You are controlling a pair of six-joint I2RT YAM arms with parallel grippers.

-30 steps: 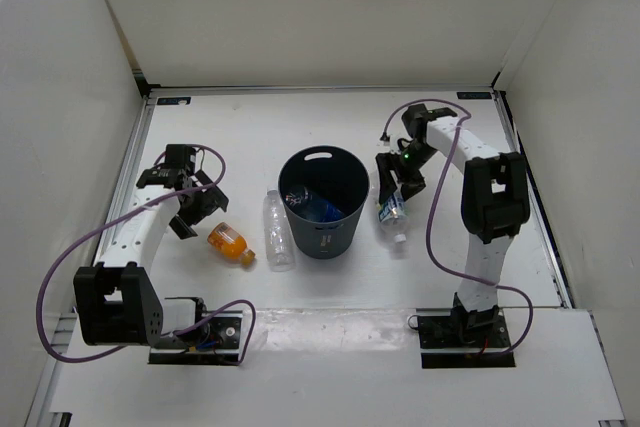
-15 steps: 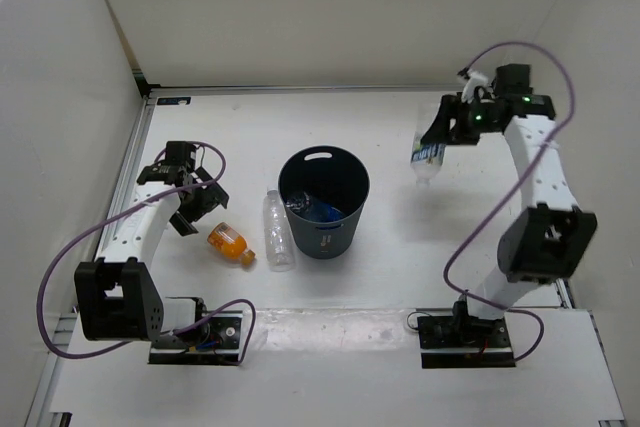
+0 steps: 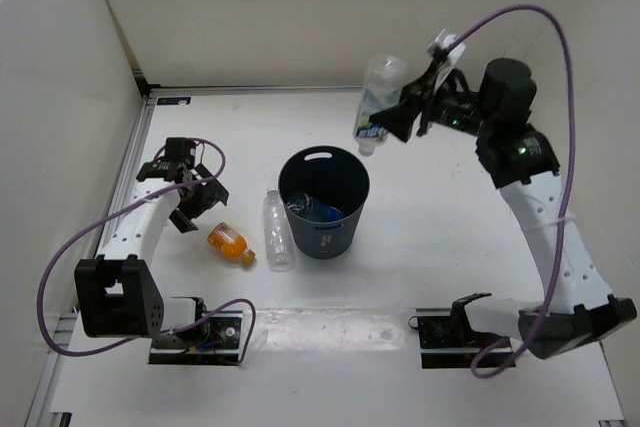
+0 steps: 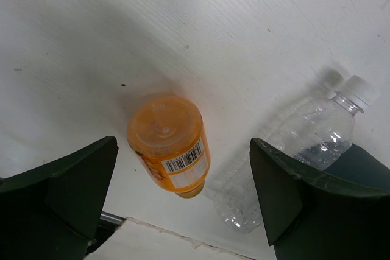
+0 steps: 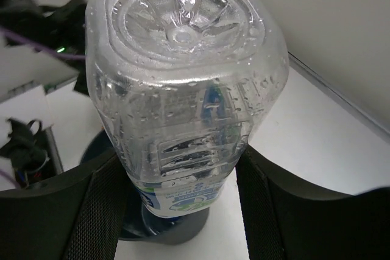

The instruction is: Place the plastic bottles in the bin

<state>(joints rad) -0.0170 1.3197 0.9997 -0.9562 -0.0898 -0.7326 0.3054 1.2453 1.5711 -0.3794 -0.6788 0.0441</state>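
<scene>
Bottle with the green-white label [image 3: 377, 102] hangs neck-down in your closed right claw [image 3: 400, 115], high near the far edge of the table [image 3: 440, 237], probably to clear the rim of the bin [image 3: 345, 227]; your left claw [image 3: 203, 209] gapes over the orange bottle [image 4: 170, 144].

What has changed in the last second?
The right gripper, shut on the labelled bottle, lifted it from beside the bin, swung it outward, and now holds it high near the far rim. The left gripper, orange bottle, clear bottle and bin stayed.
</scene>
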